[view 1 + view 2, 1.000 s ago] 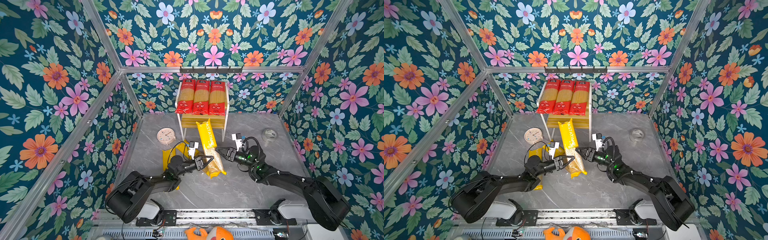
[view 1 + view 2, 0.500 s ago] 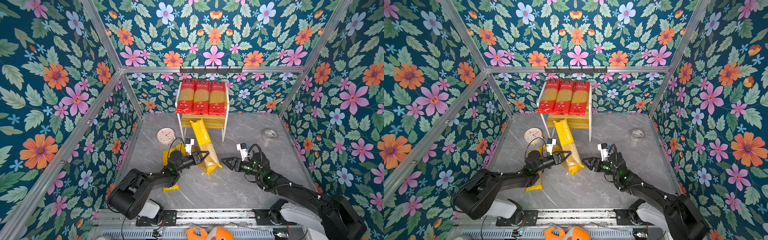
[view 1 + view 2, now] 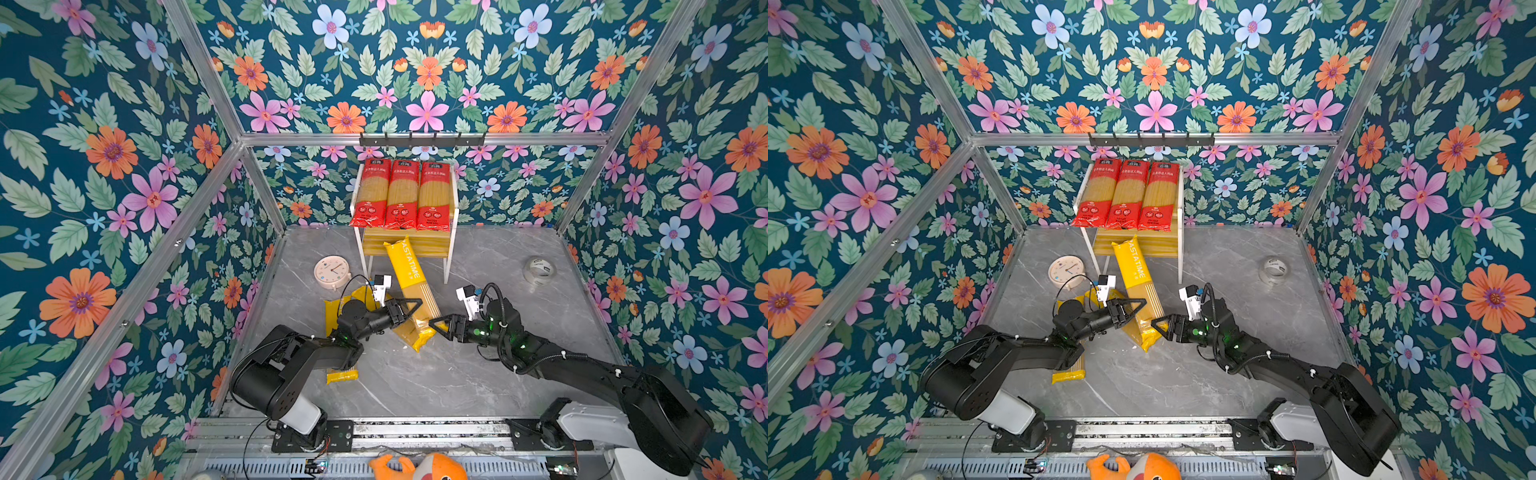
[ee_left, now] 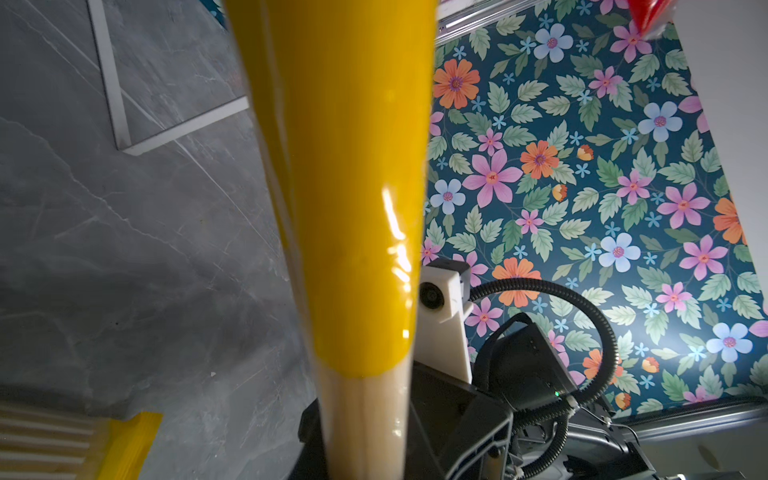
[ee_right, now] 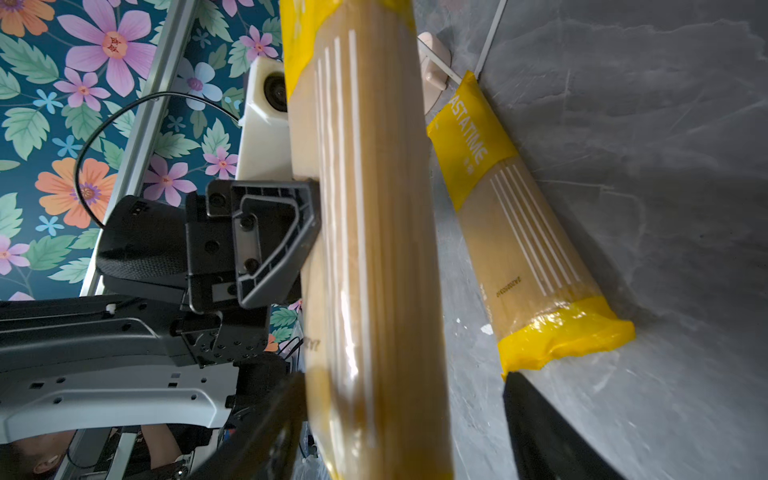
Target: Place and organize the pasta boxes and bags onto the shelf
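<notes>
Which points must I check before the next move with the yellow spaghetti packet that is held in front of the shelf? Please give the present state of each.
1. Grip: left gripper is shut on the held yellow packet - ok.
2. Support: right gripper is open, jaws either side of the packet's near end - ok.
3. Packet square to the shelf: it points slanted at the lower tier - not ok.
4. Room deep in the lower tier: hidden under the top tier - cannot tell.
5. Top tier: three red packets side by side - ok.
6. Nothing left over: other yellow packets lie on the table - not ok.
</notes>
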